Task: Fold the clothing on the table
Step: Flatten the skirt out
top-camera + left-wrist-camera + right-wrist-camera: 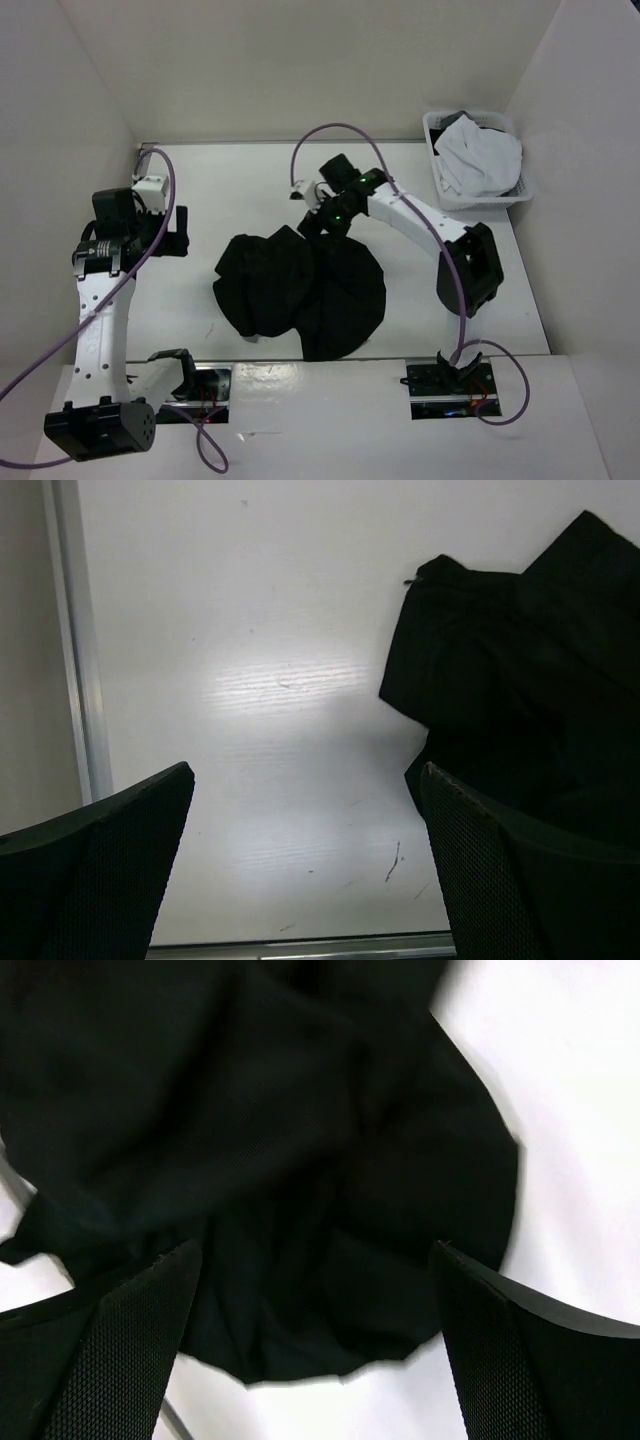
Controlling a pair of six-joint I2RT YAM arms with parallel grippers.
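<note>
- Table (230, 190): bare white surface left of and beyond the clothing (300, 290); open passage.
- Left gripper (307, 770): jaws spread over bare table; clothing edge just beside its right finger, grey rim (75, 680) to its left.
- Right gripper (317, 1245): jaws spread above crumpled black folds.
- Basket (434, 140) holding white garment (480, 155): fills far right corner.
- Walls (300, 70): enclose left, far and right sides.

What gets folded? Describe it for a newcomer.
On the large white tabletop, look at the middle. The black thin-fabric skirt lies there in rounded lobes. It is the only black cloth spread on the tabletop; the white garment sits in the far-right white plastic basket.
</note>
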